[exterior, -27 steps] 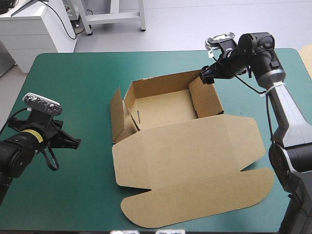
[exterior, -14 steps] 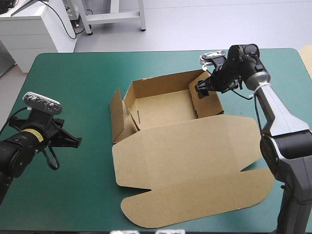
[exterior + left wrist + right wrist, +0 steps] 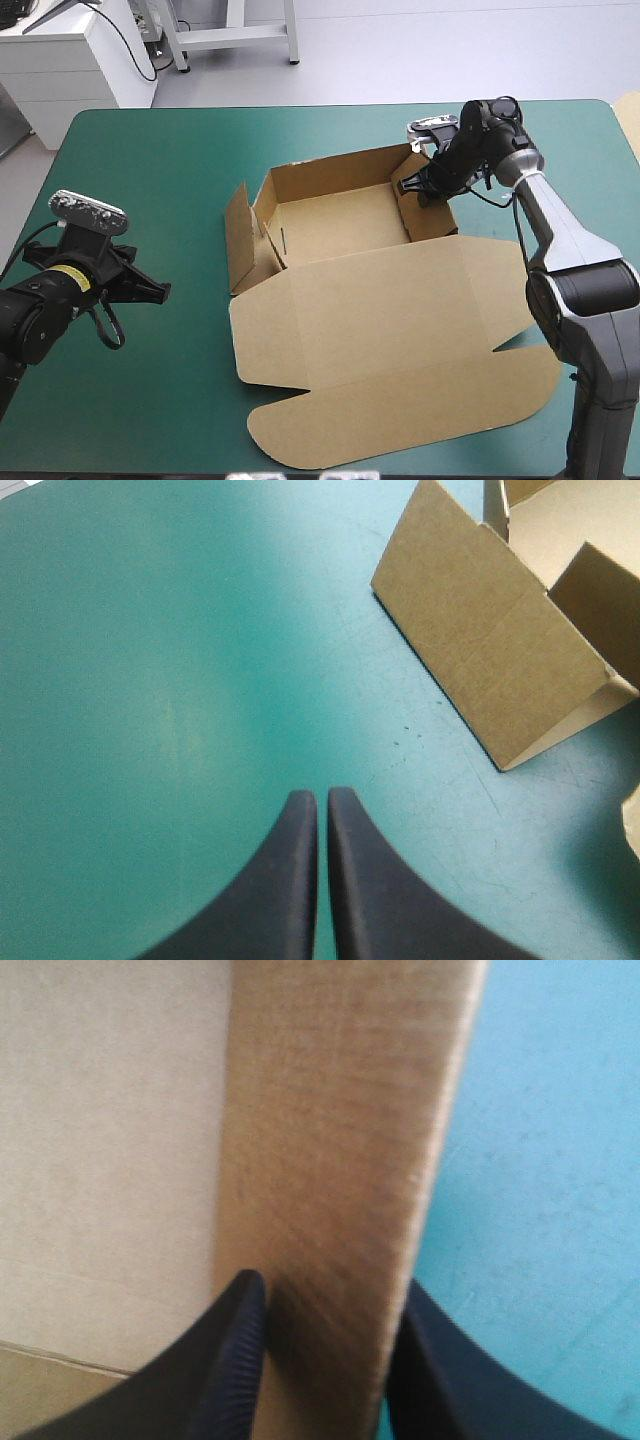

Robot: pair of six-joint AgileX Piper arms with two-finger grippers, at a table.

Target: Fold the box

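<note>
Buckling is looming: right tool is closing on the brown box at one raised wall; left tool, pressed together, is idling.

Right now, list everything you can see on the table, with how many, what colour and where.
box: one, brown, middle of the table; open tray with walls raised, lid flat toward the near edge.
table cover: one, teal-green, under everything.
left pincer: one, black, shut, over bare cover left of the box.
right pincer: one, black, at the box's right wall near the far corner, a finger on each side of the board.
</note>
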